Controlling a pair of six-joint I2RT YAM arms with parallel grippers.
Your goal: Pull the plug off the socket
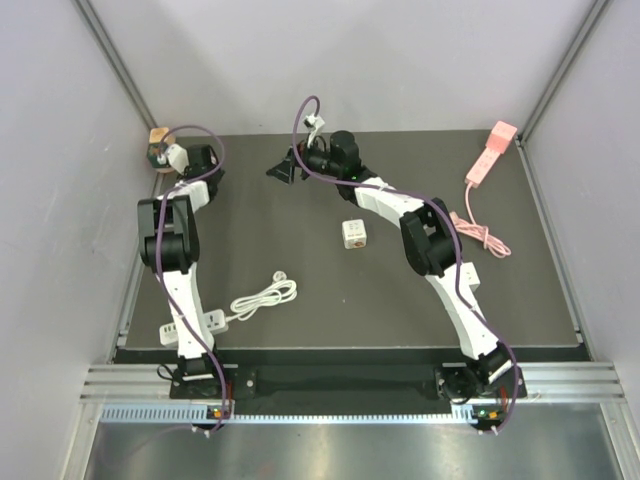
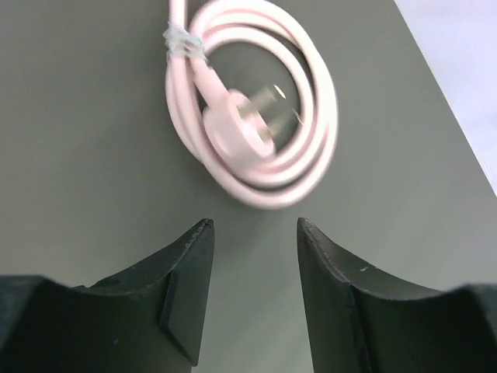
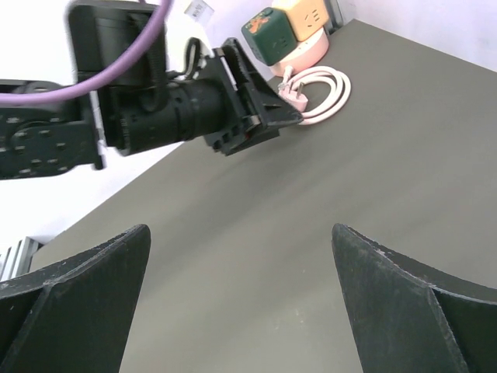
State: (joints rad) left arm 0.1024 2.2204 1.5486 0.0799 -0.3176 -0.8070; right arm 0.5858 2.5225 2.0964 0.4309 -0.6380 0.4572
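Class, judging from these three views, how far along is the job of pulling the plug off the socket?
Done: the pink plug lies on the mat, prongs bare, not in the cube socket. In hand: nothing; the left gripper is open just short of the plug, the right gripper wide open. Left: apparently only pulling back.

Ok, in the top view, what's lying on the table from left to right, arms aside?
Coloured cube sockets in the far-left corner → white coiled cord → white cube socket → pink power strip.
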